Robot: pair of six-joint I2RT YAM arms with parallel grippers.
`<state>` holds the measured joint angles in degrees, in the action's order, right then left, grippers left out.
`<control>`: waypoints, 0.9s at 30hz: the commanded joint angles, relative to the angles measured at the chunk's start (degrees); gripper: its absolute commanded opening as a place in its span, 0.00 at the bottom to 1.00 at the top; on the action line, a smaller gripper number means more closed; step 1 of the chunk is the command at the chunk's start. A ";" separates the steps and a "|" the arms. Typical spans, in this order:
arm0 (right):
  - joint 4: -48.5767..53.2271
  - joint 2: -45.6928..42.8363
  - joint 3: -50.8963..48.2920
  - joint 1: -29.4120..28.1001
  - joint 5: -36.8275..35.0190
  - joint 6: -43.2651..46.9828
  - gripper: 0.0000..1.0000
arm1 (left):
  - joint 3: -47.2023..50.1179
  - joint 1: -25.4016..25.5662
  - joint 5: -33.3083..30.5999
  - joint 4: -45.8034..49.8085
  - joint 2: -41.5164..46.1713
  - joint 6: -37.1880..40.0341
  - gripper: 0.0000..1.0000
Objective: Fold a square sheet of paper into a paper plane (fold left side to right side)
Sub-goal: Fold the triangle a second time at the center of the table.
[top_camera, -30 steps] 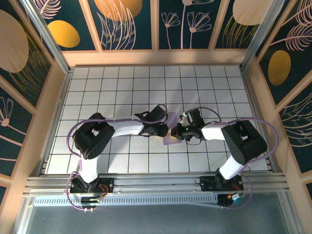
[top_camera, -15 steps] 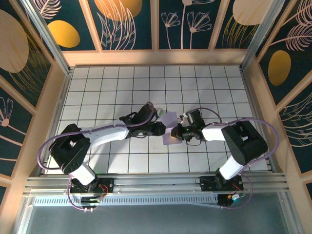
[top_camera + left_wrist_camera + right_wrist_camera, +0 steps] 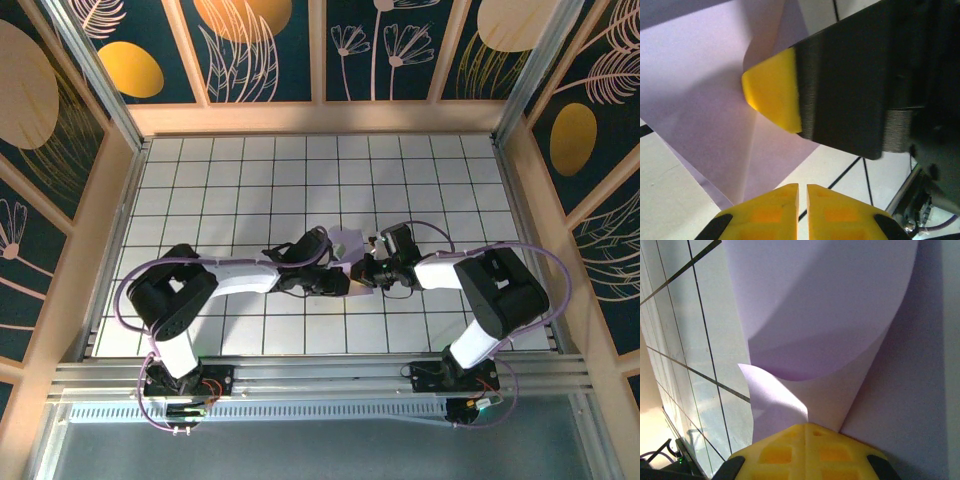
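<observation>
- Over the table, from the top camera: a surface of white tiles [image 3: 240, 180] ruled by dark lines sits inside a pale wooden frame [image 3: 320, 118]. Dark teal wall panels [image 3: 395, 50] with gold discs and line-drawn flowers stand around it, and aluminium rails [image 3: 320, 378] run along the near edge.
- Same view: both arms reach in to the middle of the table. The left gripper [image 3: 338, 282] and the right gripper [image 3: 366, 270] are close together, and the square sheet of paper [image 3: 347, 242] shows as a small lavender patch just behind and between them. The jaws are too small here to judge.
- From the left wrist: this view adds the contact. One yellow fingertip [image 3: 771, 95] of the right gripper presses on the sheet [image 3: 695, 95], and creases run out from that spot. The left gripper [image 3: 802, 192] has its yellow tips all but together, with only a thin slit between them and no paper visible in it. The sheet's near corner lies just beside the left tip, over tile and a dark grid line.
- From the right wrist: the right gripper [image 3: 807, 432] has its tips closed flush against the paper [image 3: 830, 305], which rises and curls over in front of them. Whether a flap is pinched I cannot tell. Tiles stretch away on the left.
</observation>
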<state>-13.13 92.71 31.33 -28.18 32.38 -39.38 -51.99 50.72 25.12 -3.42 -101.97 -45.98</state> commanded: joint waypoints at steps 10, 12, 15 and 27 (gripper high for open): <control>4.33 0.38 -1.89 -1.00 -2.06 0.33 0.00 | -1.49 0.17 -1.26 -0.56 -2.90 -0.43 0.11; 4.34 0.51 -1.88 -1.02 -2.06 0.28 0.00 | -1.40 0.17 -1.77 -0.21 -3.13 -0.41 0.10; 4.29 0.55 -1.89 -1.09 -1.97 0.40 0.00 | -1.11 0.13 -2.27 -0.10 -3.36 -0.36 0.10; 4.59 0.89 -1.71 -1.19 -2.06 0.46 0.00 | -0.58 0.17 -2.19 -0.36 -4.06 -0.41 0.10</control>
<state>-13.13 92.71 31.33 -28.25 32.38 -39.38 -52.31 50.70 23.35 -3.49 -105.19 -45.98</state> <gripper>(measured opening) 0.047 0.100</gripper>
